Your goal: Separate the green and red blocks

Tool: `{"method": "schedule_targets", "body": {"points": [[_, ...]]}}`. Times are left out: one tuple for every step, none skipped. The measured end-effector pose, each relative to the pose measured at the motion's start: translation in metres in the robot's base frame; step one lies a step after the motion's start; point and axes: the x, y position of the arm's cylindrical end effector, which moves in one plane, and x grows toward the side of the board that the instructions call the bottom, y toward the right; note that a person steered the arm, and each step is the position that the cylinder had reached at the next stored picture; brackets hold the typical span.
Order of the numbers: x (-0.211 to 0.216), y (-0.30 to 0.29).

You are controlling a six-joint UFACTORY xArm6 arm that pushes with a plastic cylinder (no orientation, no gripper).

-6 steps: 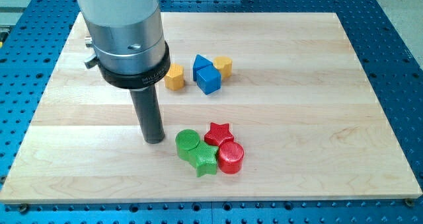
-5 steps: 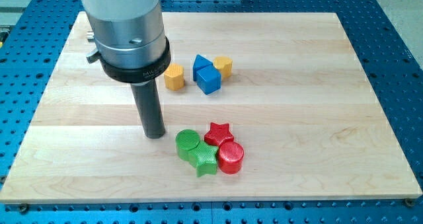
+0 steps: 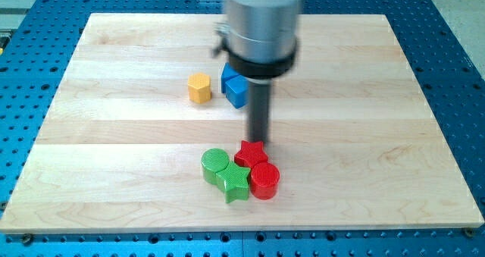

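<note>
sweeping my tip (image 3: 259, 142) past the far edge of the red plastic star block (image 3: 251, 152), which is touching the red plastic cylinder (image 3: 264, 180) and green plastic star (image 3: 236, 183); i am grasping nothing.

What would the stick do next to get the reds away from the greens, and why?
Probably push toward the view's lower right. My tip is sweeping just above the red star, which touches the red cylinder; the green cylinder and green star crowd their left side.
</note>
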Motion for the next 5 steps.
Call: {"method": "schedule_targets", "body": {"points": [[0.086,0.084],[0.106,0.074],[0.069,0.004],[0.101,-0.024],[0.063,-0.056]]}}
